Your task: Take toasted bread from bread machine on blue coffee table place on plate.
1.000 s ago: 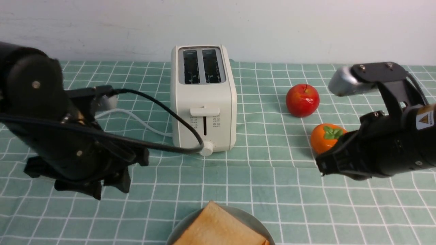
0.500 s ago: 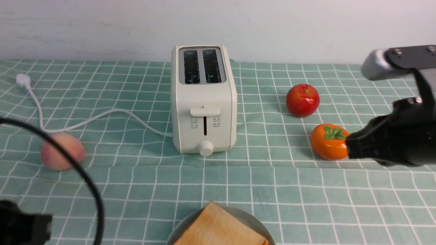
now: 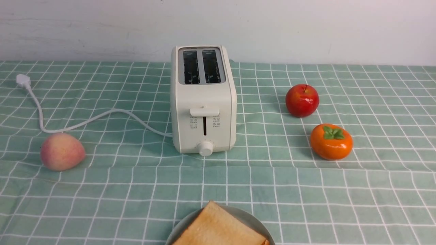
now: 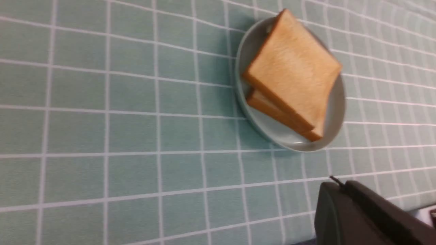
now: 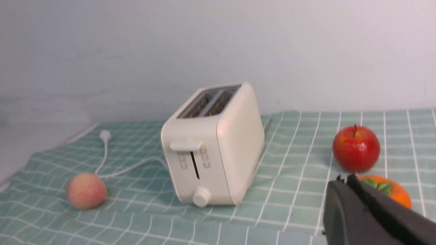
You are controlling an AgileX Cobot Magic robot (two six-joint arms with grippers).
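While toasted bread [image 4: 293, 68] lies on the plate [image 4: 282, 136], left pincer [image 4: 339, 185] and right pincer [image 5: 344, 182] sit closed, empty.

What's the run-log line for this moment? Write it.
stage: done | two golden-tan square toast slices: stacked on round pale blue-green plate | cream-white toaster: slots empty | jaws: shut, empty

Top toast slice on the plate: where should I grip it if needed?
Probably the corner pointing at the toaster: the top slice rests on the other slice, and that corner juts past the plate rim, leaving room to pinch above and below it, coming in low from that side.
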